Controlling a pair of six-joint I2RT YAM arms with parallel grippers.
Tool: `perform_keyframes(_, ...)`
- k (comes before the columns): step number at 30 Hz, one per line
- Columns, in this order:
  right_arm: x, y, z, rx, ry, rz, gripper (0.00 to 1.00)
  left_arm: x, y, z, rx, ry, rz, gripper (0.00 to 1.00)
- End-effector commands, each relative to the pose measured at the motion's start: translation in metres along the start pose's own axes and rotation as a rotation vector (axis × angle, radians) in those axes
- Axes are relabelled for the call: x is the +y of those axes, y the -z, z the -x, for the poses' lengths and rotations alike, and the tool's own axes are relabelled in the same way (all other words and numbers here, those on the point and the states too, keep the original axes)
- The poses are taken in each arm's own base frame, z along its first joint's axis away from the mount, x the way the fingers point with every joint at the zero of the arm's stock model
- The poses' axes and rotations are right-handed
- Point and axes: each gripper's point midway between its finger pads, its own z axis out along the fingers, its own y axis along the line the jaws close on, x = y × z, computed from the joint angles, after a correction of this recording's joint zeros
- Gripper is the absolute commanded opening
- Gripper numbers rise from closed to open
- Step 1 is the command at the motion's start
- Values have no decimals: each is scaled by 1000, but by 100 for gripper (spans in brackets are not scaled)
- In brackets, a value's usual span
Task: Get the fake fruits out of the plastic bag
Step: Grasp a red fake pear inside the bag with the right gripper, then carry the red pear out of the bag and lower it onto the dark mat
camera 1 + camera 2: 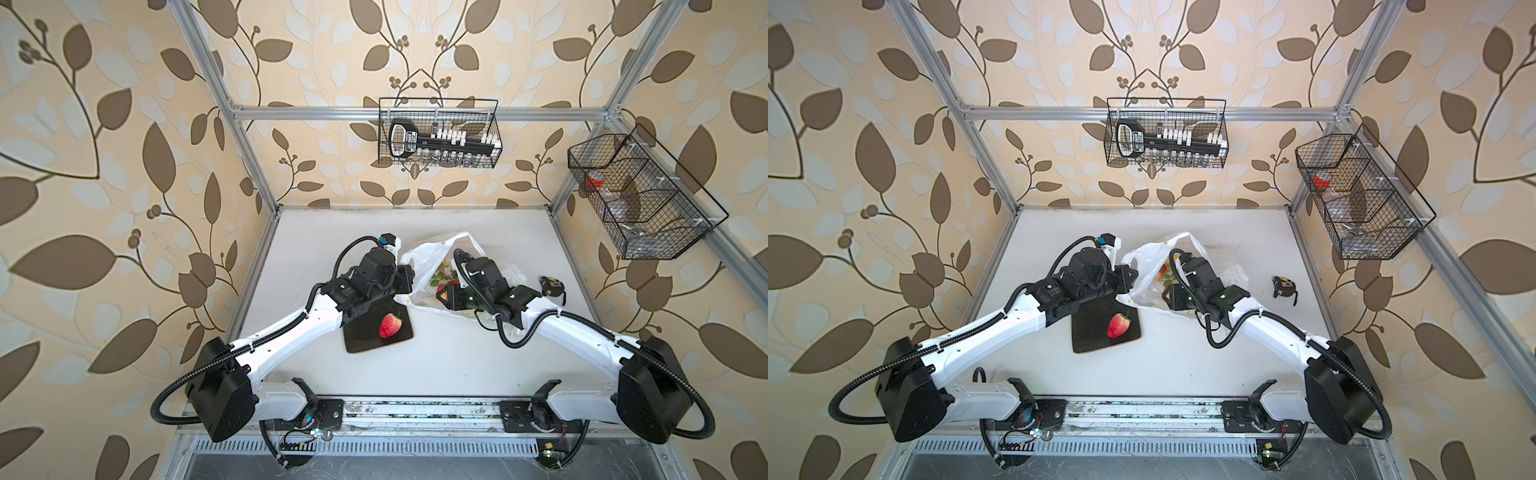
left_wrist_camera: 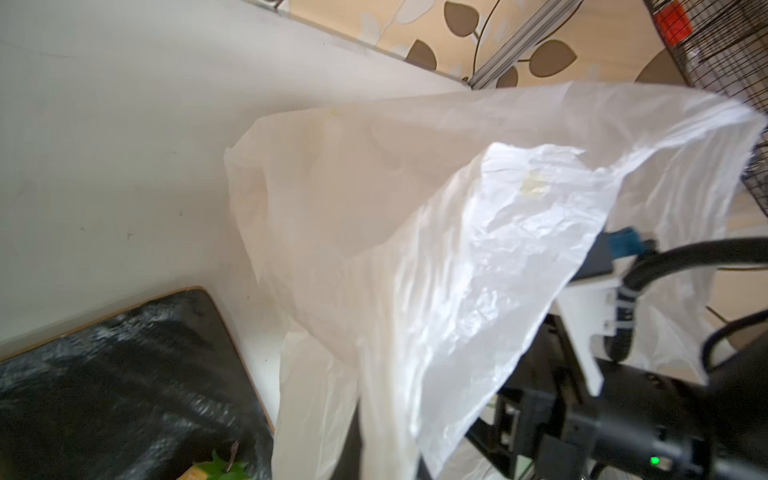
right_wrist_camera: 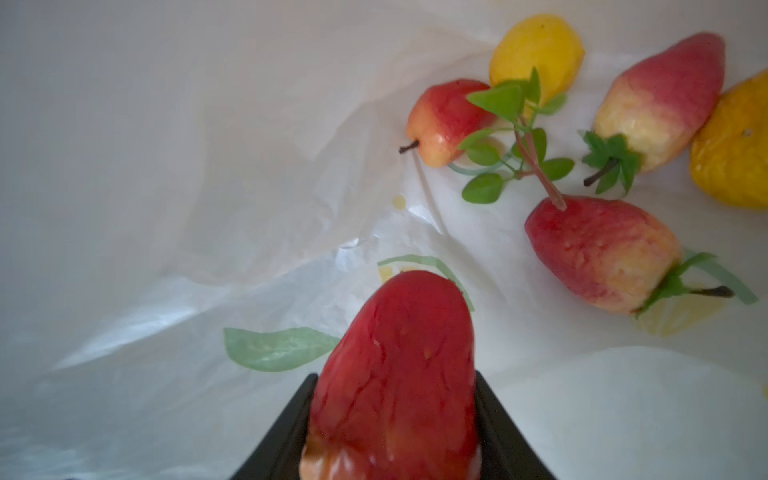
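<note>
In both top views, we see a thin white translucent plastic bag (image 1: 428, 255) printed with citrus slices, lying on the white tabletop (image 1: 457, 353) just right of centre. The left pincer (image 1: 409, 277) sits at the bag's left rim, its jaws fully closed on a lifted fold of the plastic. The right pincer (image 1: 444, 297) reaches into the bag's mouth from the right. To the lower left of the bag, a red strawberry-shaped fake fruit (image 1: 390, 325) lies on a black square plate (image 1: 361, 338), outside the bag.

In the left wrist view, bag plastic fills the middle of the frame, close to the camera. The plate's corner sits at lower left. This pincer's fingers just show at the bottom edge here.

In the right wrist view, at bottom centre, two black fingers (image 3: 291, 428) stand partly spread and clamp a glossy red bumpy fake fruit (image 3: 399, 345) from both sides, inside the bag. At upper right, loose on the plastic, lie a small red-yellow pear shape (image 3: 446, 120), a yellow round piece (image 3: 536, 50), a red-and-cream strawberry shape (image 3: 660, 99), an orange-yellow piece (image 3: 735, 145), another red strawberry shape (image 3: 602, 253) and a green leafy sprig (image 3: 515, 137).
</note>
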Motion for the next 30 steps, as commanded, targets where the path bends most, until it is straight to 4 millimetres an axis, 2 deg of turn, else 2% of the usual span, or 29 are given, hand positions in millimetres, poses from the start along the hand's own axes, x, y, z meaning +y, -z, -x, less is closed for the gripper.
perform_keyframes(1, -11, -7, -13, 26, 48, -32, 45, -29, 10, 40, -126, 12, -60, 0)
perform_keyframes(5, 2, 8, -4, -43, 152, 28, 45, -23, 8, 55, -153, 28, 17, 0)
perform_keyframes(13, 31, 77, 29, -267, 417, 100, 44, -12, -8, 55, -114, 31, 95, 0)
perform_keyframes(18, 63, 118, 31, -370, 558, 210, 44, -13, -13, 55, -99, 23, 86, 0)
perform_keyframes(21, 94, 140, 22, -409, 641, 326, 45, -12, -13, 55, -95, 13, 85, 0)
perform_keyframes(23, 115, 146, 10, -403, 684, 402, 44, -10, -14, 54, -88, 15, 86, 0)
perform_keyframes(26, 143, 134, -17, -361, 763, 443, 45, -8, -13, 53, -85, 12, 87, 0)
perform_keyframes(30, 186, 104, -62, -316, 918, 453, 45, -6, -11, 54, -86, 9, 93, 0)
